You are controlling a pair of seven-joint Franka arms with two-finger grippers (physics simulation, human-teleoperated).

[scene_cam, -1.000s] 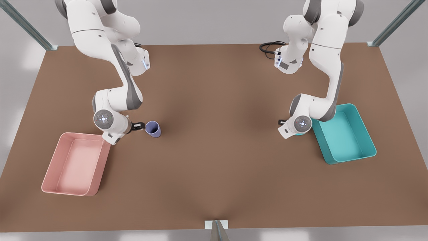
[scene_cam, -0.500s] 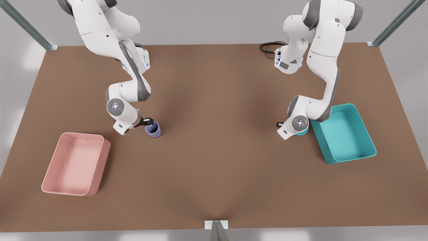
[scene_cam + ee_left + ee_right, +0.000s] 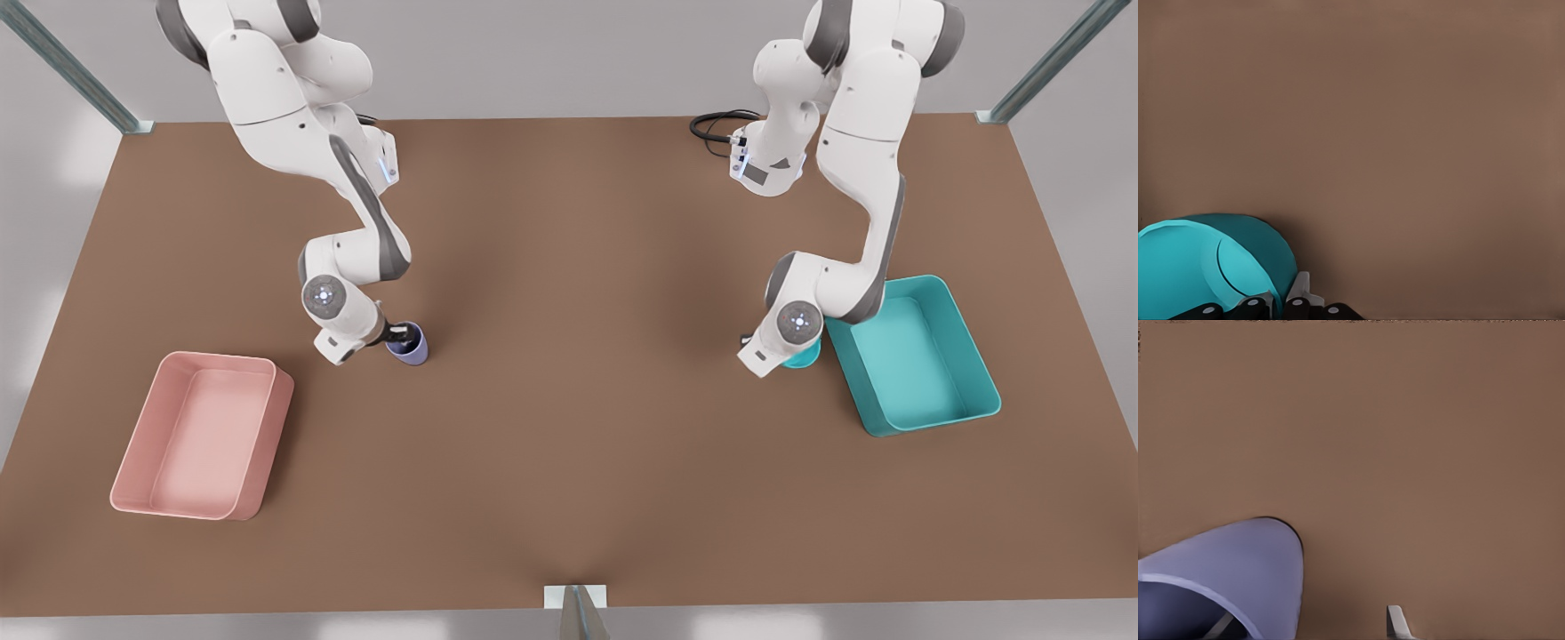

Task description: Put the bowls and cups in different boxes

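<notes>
Pink box (image 3: 135,442) is sitting at the front view's left, nothing in it. Right pincer (image 3: 400,336) is straddling the lavender cup's (image 3: 411,348) wall, spread, one finger (image 3: 1395,620) outside. The cup is standing on the surface (image 3: 569,400). It's likely light, stiff and slick, so grip the rim wall. Left pincer (image 3: 1277,303) is working at the teal bowl's (image 3: 805,357) rim (can't tell if it's pinching), and the bowl is just beside the teal box (image 3: 973,356).
</notes>
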